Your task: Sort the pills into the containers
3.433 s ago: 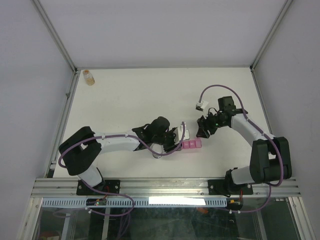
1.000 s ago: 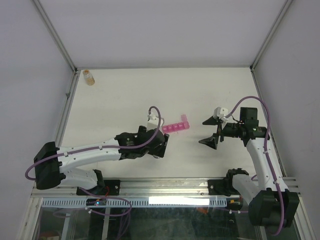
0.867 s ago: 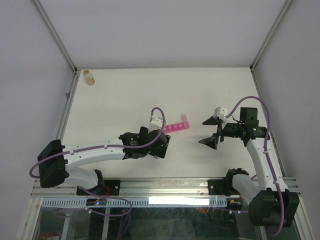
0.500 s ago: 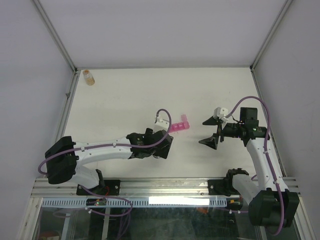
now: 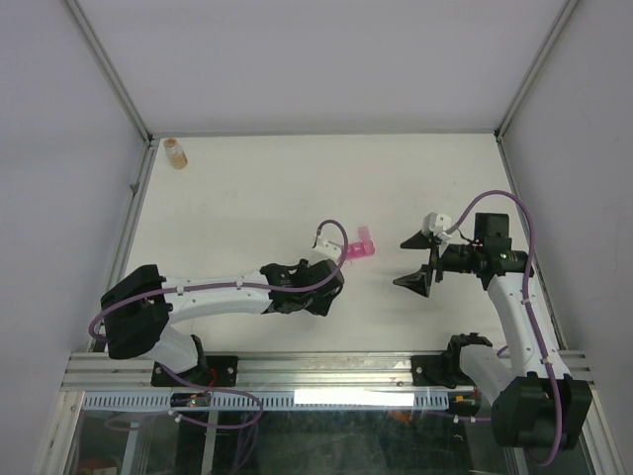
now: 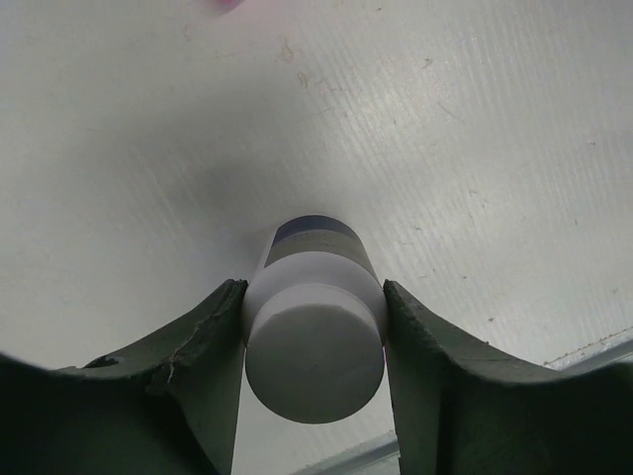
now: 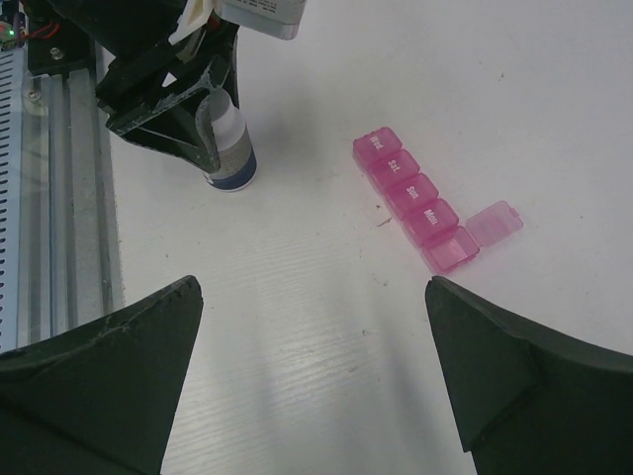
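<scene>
**Sorting bench: items on hand**

Left claw (image 6: 312, 297) clenched on small white-capped bottle (image 6: 315, 346), upright on white bench (image 5: 257, 188). Translucent pink plastic pill-organiser strip (image 7: 410, 203) lies apart at bottle's 3 o'clock in right wrist view, end lid open. Right claw (image 7: 315, 292) released, empty.

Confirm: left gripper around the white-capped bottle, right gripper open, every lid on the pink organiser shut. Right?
Not quite. One end lid of the pink organiser is flipped open, as the right wrist view shows; its other lids are shut. The rest holds: the left gripper is around the white-capped bottle and the right gripper is open.
</scene>
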You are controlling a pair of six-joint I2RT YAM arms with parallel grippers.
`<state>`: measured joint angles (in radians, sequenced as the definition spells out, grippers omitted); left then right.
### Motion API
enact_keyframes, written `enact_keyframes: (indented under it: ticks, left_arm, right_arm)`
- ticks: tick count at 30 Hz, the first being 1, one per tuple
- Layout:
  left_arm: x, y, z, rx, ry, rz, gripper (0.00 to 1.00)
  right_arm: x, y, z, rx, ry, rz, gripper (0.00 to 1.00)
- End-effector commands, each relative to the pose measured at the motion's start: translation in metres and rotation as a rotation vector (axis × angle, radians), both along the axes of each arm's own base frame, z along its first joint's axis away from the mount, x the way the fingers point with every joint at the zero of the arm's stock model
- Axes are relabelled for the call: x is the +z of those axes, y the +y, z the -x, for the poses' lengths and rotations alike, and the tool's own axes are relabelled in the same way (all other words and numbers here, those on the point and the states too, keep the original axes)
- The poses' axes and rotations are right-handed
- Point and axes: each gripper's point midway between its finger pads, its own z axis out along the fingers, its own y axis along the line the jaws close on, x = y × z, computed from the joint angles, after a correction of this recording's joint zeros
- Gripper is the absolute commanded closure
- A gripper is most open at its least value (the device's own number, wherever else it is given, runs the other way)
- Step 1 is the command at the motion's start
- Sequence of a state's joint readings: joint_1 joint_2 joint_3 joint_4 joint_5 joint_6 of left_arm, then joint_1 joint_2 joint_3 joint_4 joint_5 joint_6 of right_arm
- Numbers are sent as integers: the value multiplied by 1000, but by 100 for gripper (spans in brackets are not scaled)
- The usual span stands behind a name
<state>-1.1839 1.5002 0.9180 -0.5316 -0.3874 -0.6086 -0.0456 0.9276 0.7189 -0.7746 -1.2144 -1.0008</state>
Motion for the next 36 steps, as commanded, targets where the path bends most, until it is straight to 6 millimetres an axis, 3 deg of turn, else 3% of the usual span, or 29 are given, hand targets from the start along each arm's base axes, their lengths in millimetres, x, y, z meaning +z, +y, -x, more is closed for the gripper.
enact_keyframes:
  ticks: [1,5,11,16,19,26,36]
  left_arm:
    - [38,-25,-10,-12,-53,116,93]
    - [88,-47,-11,-83,-87,337,100]
    - [159,-65,-15,-209,-31,861,100]
    - [187,-71,-27,-161,-60,981,100]
    - [195,-75,-34,-111,-47,1022,100]
    - [187,-85,-53,63,33,1040,100]
    - [189,-111,-51,70,82,1053,100]
  right_arm:
    - [19,4,2,37,-55,-40,1]
    - [25,8,10,79,-66,-78,1]
    - [46,23,26,190,-148,-172,1]
    - [60,33,14,221,-177,-129,1]
    - [67,37,1,209,-201,-97,1]
    - [66,44,-13,185,-217,-64,4]
    - [31,67,-20,160,-177,-1,15]
